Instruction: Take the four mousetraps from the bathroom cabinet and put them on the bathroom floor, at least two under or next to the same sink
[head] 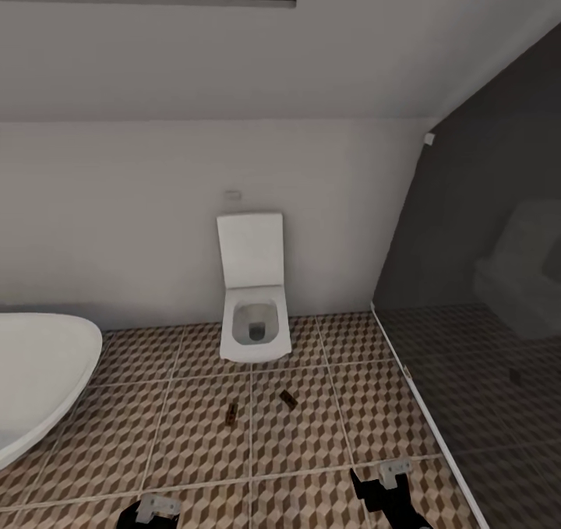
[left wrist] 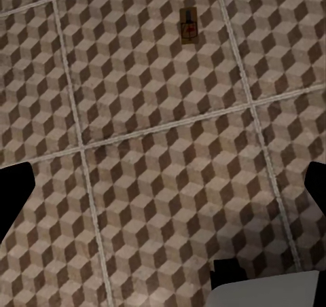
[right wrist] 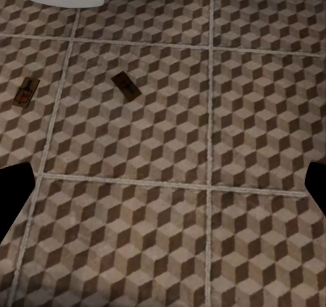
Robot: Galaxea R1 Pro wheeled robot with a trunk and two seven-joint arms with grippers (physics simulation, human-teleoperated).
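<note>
Two mousetraps lie on the cube-patterned bathroom floor (head: pixel 195 443) in front of the toilet: one mousetrap (head: pixel 232 413) on the left and another mousetrap (head: pixel 288 399) just right of it. The left wrist view has the near mousetrap (left wrist: pixel 189 26) ahead of my left gripper (left wrist: pixel 163 198), whose dark fingers are spread wide with nothing between them. In the right wrist view both mousetraps (right wrist: pixel 27 92) (right wrist: pixel 126 86) lie ahead of my right gripper (right wrist: pixel 163 198), which is open and empty too. Both grippers (head: pixel 152 509) (head: pixel 387 486) hang low at the near edge. The cabinet and the bathroom sink are out of view.
A white toilet (head: pixel 253 295) stands against the far wall with its lid up. The rim of a white oval bathtub (head: pixel 39 373) juts in at the left. A dark glass shower partition (head: pixel 483 319) runs along the right, with a pale threshold strip (head: pixel 421 404) on the floor.
</note>
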